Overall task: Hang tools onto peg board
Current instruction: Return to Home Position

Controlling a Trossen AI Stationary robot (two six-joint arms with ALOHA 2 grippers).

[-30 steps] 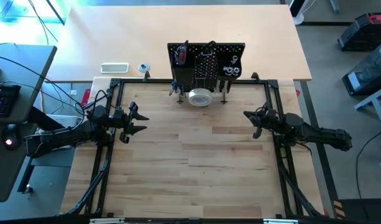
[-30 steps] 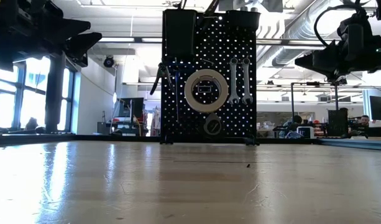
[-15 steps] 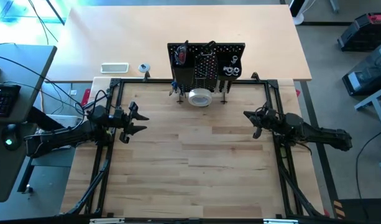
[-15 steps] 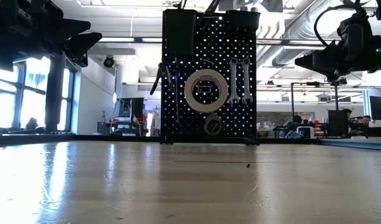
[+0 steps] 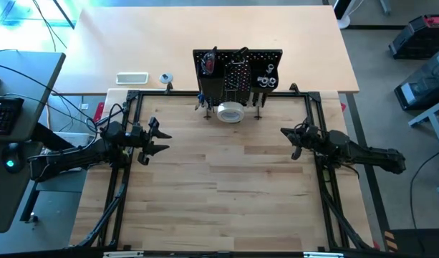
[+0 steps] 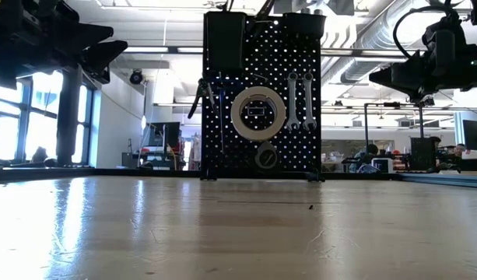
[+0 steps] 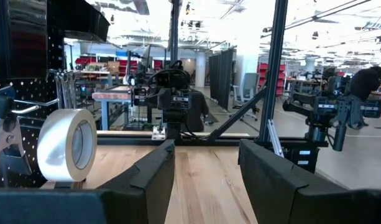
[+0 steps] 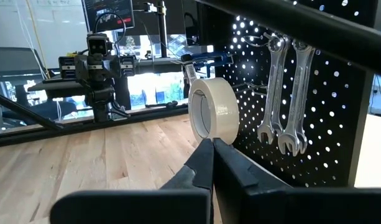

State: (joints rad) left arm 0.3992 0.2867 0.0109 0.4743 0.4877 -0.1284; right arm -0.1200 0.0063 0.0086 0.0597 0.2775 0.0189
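Over the middle of the wooden bench (image 5: 226,201), both arms hang level, one on each side. The left gripper (image 7: 206,147) hovers above the bench's left side and points inward. Its fingers are spread apart with nothing between them. Across from it, the right gripper (image 8: 212,142) hovers above the right side, also pointing inward, with its fingers pressed together on nothing.

Farther back, at the middle of the bench's far edge, the peg board (image 6: 261,85) stands upright. A white tape roll (image 6: 257,113) hangs at its centre, and two silver wrenches (image 6: 299,101) hang side by side just right of it. A small round item (image 6: 266,159), too dark to name, sits below the roll. Two black bins (image 6: 225,43) sit along the top.

Beyond the board is a paler bench (image 5: 133,50) with a flat white object (image 5: 132,78) on it.
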